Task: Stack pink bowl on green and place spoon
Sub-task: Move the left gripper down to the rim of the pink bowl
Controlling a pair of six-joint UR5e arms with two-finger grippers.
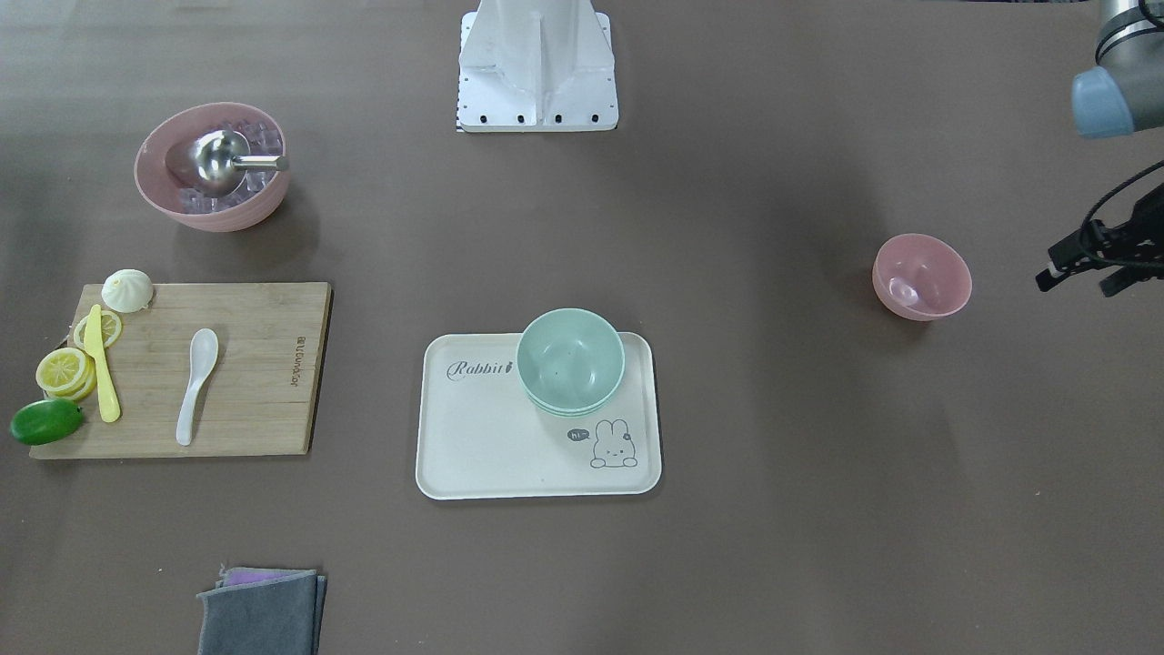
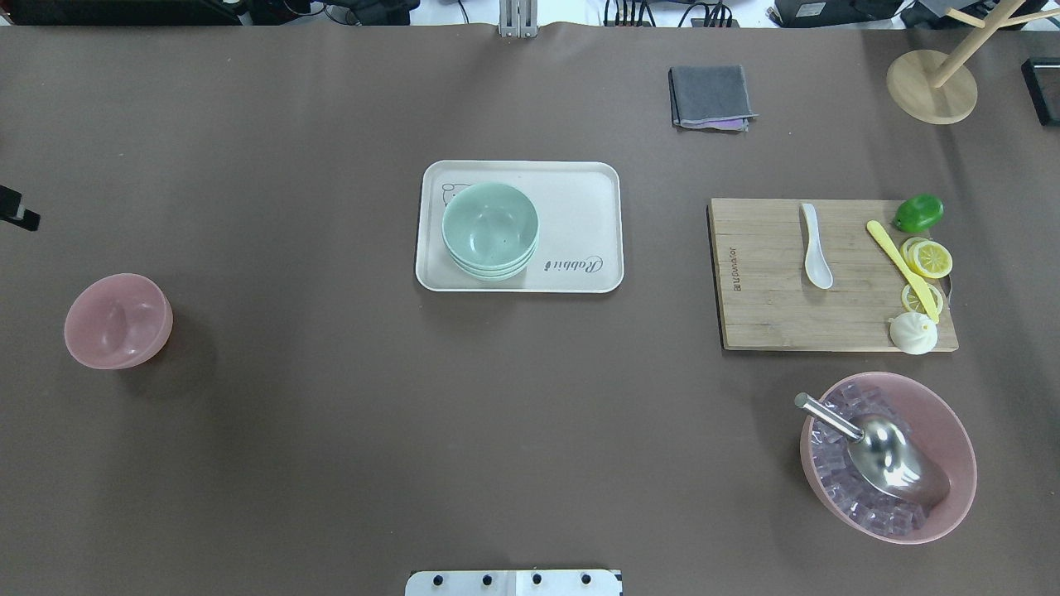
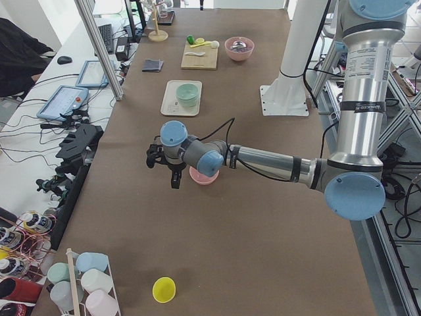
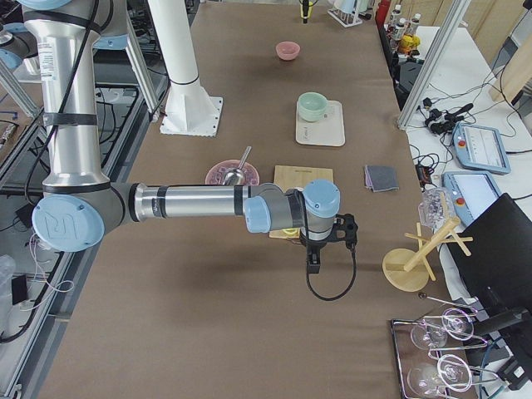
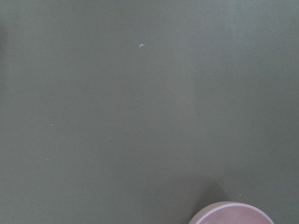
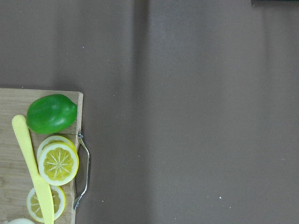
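Exterior left, brown tabletop (image 3: 217,250), cluttered workbench (image 3: 59,105) alongside, left claw (image 3: 164,170) and right claw (image 4: 327,249) open and empty.

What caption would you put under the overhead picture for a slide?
Small pink bowl alone at left, green bowls stacked on the rabbit tray, white spoon lying on the cutting board.

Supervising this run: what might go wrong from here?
The large pink bowl, full of ice with a scoop, might be taken instead of the empty pink bowl. The green bowls are already stacked, so a skewed drop may wobble. The white spoon lies flat on the cutting board, hard to pinch.
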